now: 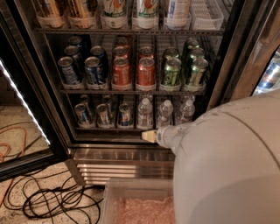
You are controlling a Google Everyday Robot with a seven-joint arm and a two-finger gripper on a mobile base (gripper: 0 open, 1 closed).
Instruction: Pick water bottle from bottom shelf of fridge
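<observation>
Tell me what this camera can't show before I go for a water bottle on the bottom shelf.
Camera view:
- Pincer, at the front rail of the bottom shelf below the water bottles: only a pale tip shows; the white arm hides the rest.
- Shelf's right end: behind that arm.
- Bottle labels: too small to read.
- Top-rack bottles: cut off by the upper edge.

Fridge (127,158): stainless steel frame and base grille, lower centre, dull sheen. Bottom shelf (109,128): dark wire, metal front rail. Water bottle (145,113): clear glossy plastic, white cap. Gripper (149,136), mid-frame just before the shelf rail: matt cream tip. Arm shell (227,166), lower right: smooth matt white. Cans (145,72): glossy metal.
</observation>
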